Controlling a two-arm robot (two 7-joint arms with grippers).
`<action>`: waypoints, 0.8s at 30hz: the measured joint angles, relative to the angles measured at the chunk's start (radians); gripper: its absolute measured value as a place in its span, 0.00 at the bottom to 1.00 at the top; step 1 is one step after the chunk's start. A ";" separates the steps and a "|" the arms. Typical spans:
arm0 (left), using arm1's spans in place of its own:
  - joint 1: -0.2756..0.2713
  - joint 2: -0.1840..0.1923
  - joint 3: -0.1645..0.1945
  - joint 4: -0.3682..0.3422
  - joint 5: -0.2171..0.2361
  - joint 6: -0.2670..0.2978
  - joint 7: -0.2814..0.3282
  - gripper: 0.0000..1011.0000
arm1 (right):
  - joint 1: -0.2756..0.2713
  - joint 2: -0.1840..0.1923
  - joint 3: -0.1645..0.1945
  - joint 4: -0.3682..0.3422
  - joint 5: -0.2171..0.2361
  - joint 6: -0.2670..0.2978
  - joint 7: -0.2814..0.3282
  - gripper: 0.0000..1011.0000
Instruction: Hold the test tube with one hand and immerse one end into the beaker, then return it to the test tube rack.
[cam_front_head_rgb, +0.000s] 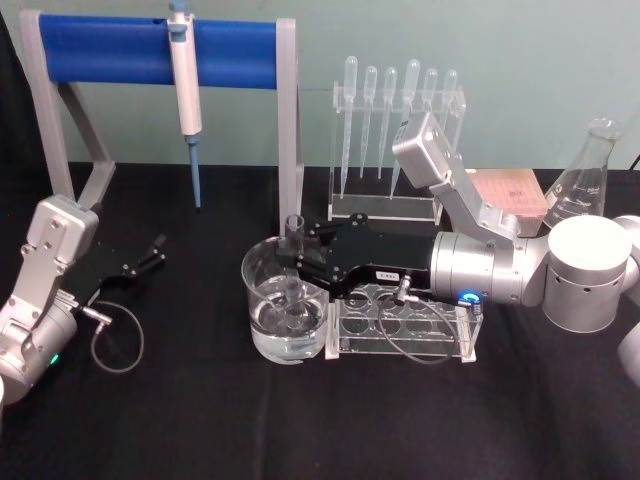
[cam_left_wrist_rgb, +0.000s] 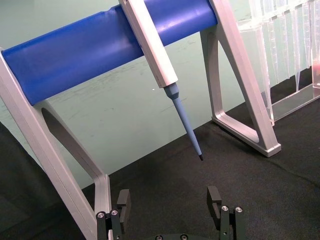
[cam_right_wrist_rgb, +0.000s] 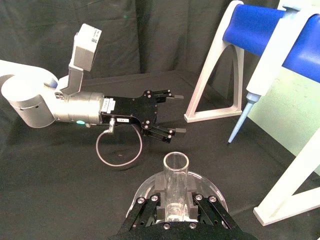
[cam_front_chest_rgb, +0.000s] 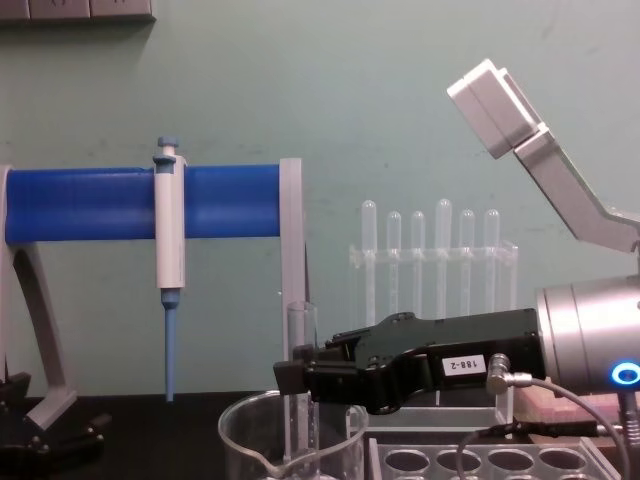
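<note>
Right pincer at centre of the head view, clamped on the test tube about mid-length. The tube is upright with its open rim above the jaws, and its lower end is down inside the beaker, where it looks to reach the liquid. The test tube rack sits just beside the beaker, to its right and under the right wrist. Left pincer is parked at the left edge, spread wide and holding nothing. Judgement: the dip looks made, and the lift-out is the step in hand. Raise the tube straight up until its round end clears the beaker rim before any sideways travel, then shift right to a rack hole and lower it plumb. The tube is glass, so grip firmly but no harder. Edges to mind: the beaker wall close around the tube, the grey leg of the blue stand behind, and the wrist cable looping across the rack front. Open bench lies along the lower frame.
</note>
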 joint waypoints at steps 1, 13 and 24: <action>0.000 0.000 0.000 0.000 0.000 0.000 0.000 0.99 | 0.000 0.000 0.000 0.000 0.000 0.000 0.000 0.24; 0.000 0.000 0.000 0.000 0.000 0.000 0.000 0.99 | 0.000 0.000 0.000 0.000 0.000 0.000 0.000 0.24; 0.000 0.000 0.000 0.000 0.000 0.000 0.000 0.99 | 0.000 0.000 0.000 0.000 0.000 0.000 0.000 0.24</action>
